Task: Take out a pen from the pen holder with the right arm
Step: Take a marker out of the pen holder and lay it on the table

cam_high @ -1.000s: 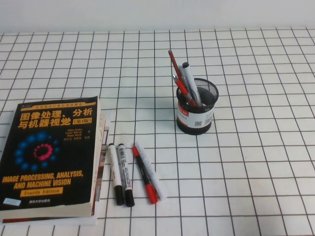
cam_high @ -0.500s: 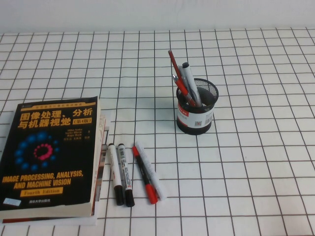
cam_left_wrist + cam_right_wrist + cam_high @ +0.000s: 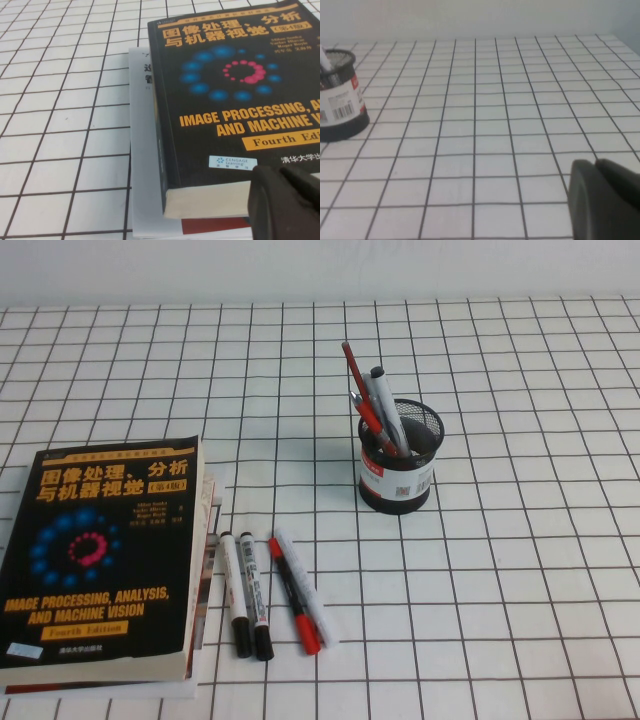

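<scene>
A black mesh pen holder (image 3: 401,465) with a white label stands right of the table's middle. A red pen (image 3: 361,395), a grey marker (image 3: 386,405) and another pen lean out of it toward the left. In the right wrist view the pen holder (image 3: 340,107) sits far off to one side across the gridded cloth. My right gripper (image 3: 597,170) hovers low over bare cloth, shut and holding nothing. My left gripper (image 3: 280,172) is shut too, above the near corner of a black book (image 3: 235,100). Neither gripper appears in the high view.
The black textbook (image 3: 100,560) lies at the front left on top of thinner books. Two black-capped markers (image 3: 248,595) and a red marker (image 3: 295,595) lie beside it with a white pen. White gridded cloth (image 3: 520,590) covers the table.
</scene>
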You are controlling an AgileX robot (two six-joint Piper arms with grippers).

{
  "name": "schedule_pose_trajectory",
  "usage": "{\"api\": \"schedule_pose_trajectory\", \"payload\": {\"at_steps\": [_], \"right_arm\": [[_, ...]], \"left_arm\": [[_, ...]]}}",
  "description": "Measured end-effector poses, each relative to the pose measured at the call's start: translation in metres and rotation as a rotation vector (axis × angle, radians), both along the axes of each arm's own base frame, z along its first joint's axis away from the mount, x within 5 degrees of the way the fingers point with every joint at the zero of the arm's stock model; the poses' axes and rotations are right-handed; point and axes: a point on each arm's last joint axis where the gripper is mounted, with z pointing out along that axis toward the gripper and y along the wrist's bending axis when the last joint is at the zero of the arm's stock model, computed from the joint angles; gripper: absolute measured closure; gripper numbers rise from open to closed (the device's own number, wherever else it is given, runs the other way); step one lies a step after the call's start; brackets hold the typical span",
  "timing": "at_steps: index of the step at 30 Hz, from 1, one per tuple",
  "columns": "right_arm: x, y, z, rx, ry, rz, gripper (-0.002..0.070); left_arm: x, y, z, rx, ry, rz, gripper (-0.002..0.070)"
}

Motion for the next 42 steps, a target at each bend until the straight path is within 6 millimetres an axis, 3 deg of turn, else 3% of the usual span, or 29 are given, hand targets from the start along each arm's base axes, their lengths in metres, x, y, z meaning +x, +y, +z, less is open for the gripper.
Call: {"api": "schedule_pose_trajectory", "payload": {"at_steps": [8, 42], "right_arm": [[-0.0019, -0.0009, -0.0092, -0.004, 0.099, -0.009, 0.0692], [-0.0020, -0.0009, -0.0096, -0.001, 0.104, -0.010, 0.0692]], "left_arm": [[0.0000, 0.0000, 0.0000, 0.000, 0.000, 0.000, 0.0679], [0.0000, 0.0000, 0.0000, 0.000, 0.000, 0.000, 0.0679]]}}
